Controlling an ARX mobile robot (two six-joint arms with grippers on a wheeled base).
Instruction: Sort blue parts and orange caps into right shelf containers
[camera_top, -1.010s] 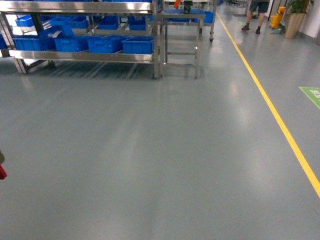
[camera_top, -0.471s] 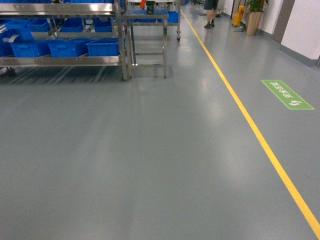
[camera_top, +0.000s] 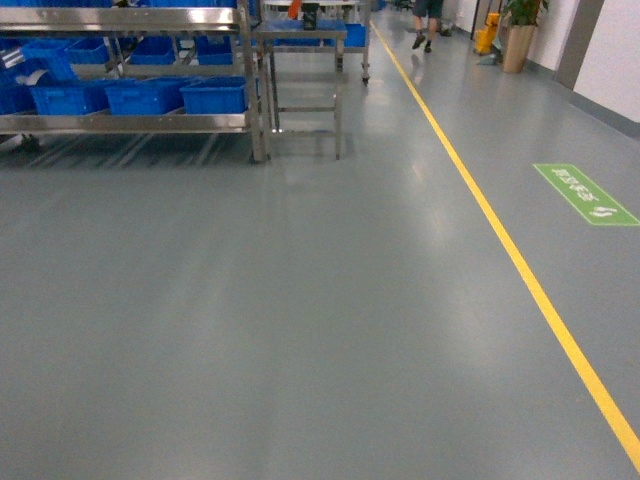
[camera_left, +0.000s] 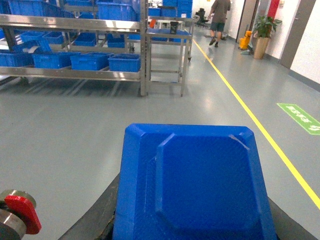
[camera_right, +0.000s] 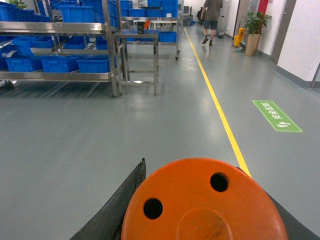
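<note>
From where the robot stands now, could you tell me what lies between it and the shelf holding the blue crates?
Only bare grey floor, best seen in the head view. The shelf with the blue crates stands far left; the yellow line runs off to the right.

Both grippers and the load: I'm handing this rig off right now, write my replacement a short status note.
Left gripper: shut on the blue part, which fills the lower left wrist view.
Right gripper: shut on the orange cap.
Blue crates sit on the steel shelf, far across bare grey floor, upper left in the head view.
Done: both items picked up and carried.
Left: drive to the shelf and drop each item in its crate.
Note: a person is walking along the yellow line far ahead.
</note>
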